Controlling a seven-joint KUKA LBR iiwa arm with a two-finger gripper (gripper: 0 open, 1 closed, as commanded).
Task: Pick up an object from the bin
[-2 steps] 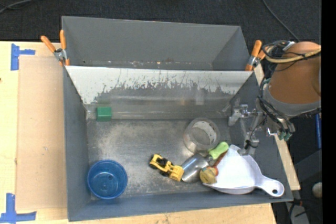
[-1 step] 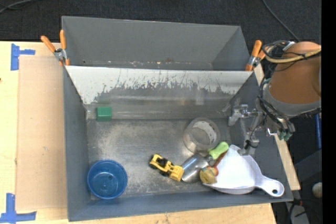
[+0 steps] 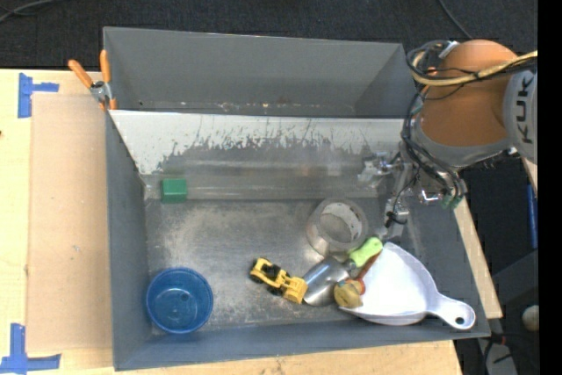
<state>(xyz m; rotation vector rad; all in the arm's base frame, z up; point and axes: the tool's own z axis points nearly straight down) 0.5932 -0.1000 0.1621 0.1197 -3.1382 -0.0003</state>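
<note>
Pincer (image 3: 397,215) by bin (image 3: 263,70) right wall, above white scoop (image 3: 406,287) (green-tipped piece (image 3: 365,251) adjacent); wide or narrow: cannot tell.

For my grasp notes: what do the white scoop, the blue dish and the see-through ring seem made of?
White scoop: likely plastic, smooth, evenly white. Blue dish: probably plastic, saturated colour, soft sheen. See-through ring: clear plastic, perhaps tape; the bin floor shows through it.
</note>
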